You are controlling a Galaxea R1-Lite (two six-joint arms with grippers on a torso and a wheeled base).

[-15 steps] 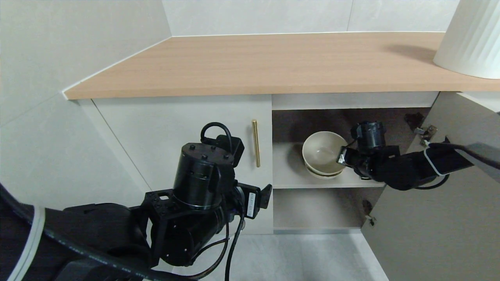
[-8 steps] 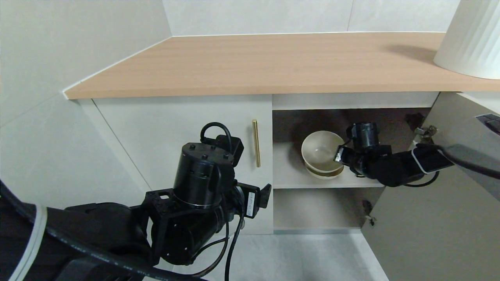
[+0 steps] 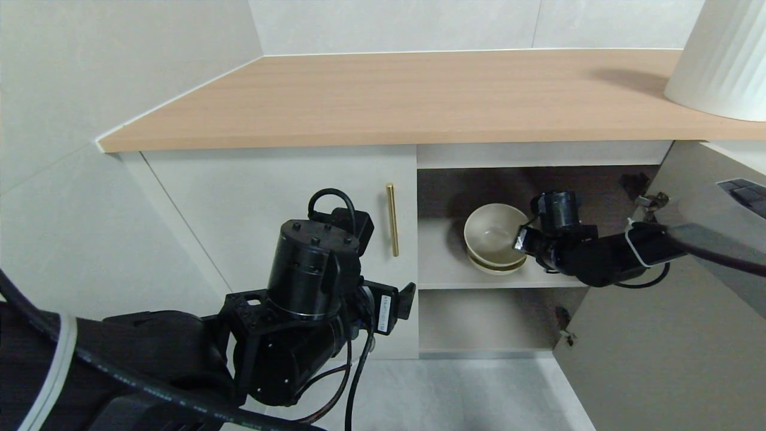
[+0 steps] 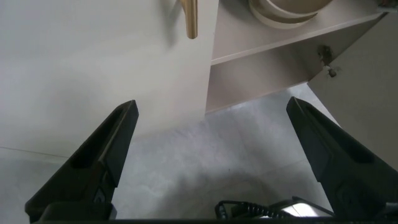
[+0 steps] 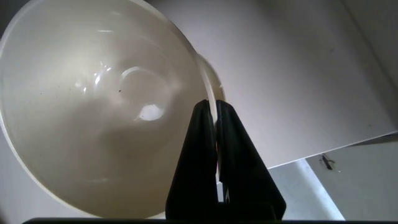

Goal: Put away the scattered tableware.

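A cream bowl (image 3: 492, 234) sits tilted on top of another bowl (image 3: 495, 266) on the upper shelf (image 3: 440, 263) of the open cabinet. My right gripper (image 3: 519, 240) is shut on the top bowl's right rim; in the right wrist view its fingers (image 5: 211, 134) pinch the rim of the bowl (image 5: 99, 106). My left gripper (image 4: 211, 155) hangs open in front of the closed left cabinet door (image 3: 269, 197), with floor between its fingers and nothing held. In the left wrist view, the stacked bowls (image 4: 289, 9) peek in at the edge.
The right cabinet door (image 3: 670, 335) stands open beside my right arm. A gold handle (image 3: 391, 219) is on the closed left door. A white ribbed container (image 3: 721, 60) stands on the wooden countertop (image 3: 389, 99). The lower shelf (image 3: 485, 323) is bare.
My right arm has shifted slightly deeper into the cabinet with the bowl, which still rests in nearly the same spot on the stack. The left arm has stayed still.
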